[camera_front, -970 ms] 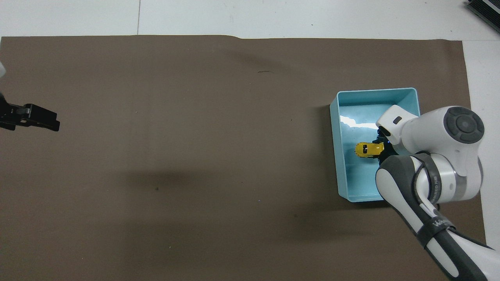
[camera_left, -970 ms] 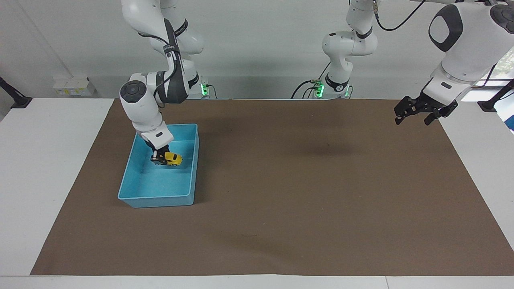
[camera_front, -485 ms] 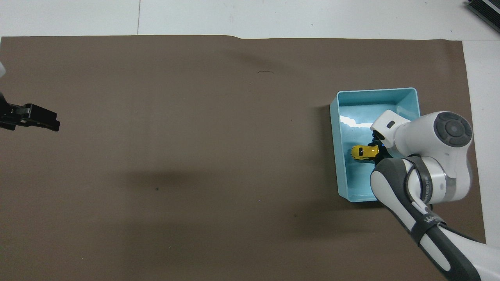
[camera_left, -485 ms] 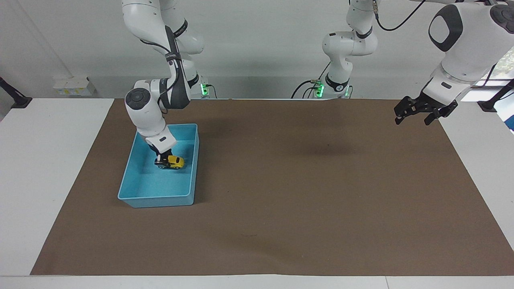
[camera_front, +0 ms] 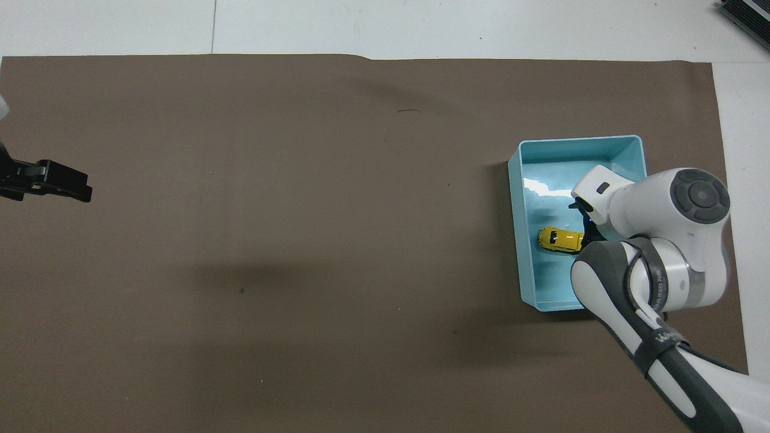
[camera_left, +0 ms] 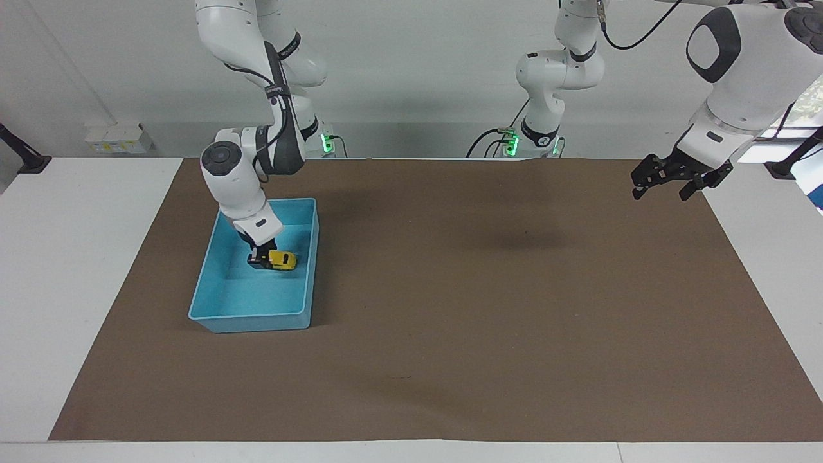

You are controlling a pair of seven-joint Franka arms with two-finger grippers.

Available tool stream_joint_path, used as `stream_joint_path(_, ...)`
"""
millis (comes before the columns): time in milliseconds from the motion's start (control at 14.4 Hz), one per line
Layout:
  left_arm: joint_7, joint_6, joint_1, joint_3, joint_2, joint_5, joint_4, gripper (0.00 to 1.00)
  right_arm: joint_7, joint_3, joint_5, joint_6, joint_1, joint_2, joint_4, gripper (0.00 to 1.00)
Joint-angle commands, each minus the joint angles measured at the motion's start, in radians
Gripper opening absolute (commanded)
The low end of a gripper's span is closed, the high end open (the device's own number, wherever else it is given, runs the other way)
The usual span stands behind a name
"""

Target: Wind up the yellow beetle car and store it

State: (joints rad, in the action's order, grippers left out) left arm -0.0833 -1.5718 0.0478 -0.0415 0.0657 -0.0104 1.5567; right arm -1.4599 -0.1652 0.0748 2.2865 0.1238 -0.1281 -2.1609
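Car in the bin at the right gripper

The yellow car (camera_left: 281, 260) sits low inside the blue bin (camera_left: 308, 276), about midway along it and close to the bin's wall on the side toward the left arm; whether its wheels touch the bin floor cannot be told. The right gripper (camera_left: 260, 257) reaches down into the bin at the car's tail, and its fingers are apart, not clamped on the car. The bin stands on the brown mat (camera_left: 488, 308) covering the worktop. The left gripper (camera_left: 665, 181) waits in the air well apart from the bin, over the mat's edge, fingers apart
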Motion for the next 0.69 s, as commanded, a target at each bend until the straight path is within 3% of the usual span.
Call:
stream_joint_path(0, -0.003, 0.009, -0.014, 0.012, -0.014, 0.015, 0.008, 1.0, 0.041, -0.011, -0.013, -0.147, 0.002, 0.013, 0.106, 1.0)
stream_joint_path(208, -0.003, 0.007, -0.014, 0.012, -0.014, 0.015, 0.008, 1.0, 0.117, -0.014, -0.061, -0.299, 0.002, 0.022, 0.237, 1.0)
stream_joint_path(624, -0.003, 0.009, -0.014, 0.012, -0.014, 0.015, 0.006, 1.0, 0.426, -0.045, -0.09, -0.462, 0.0, 0.051, 0.398, 1.0)
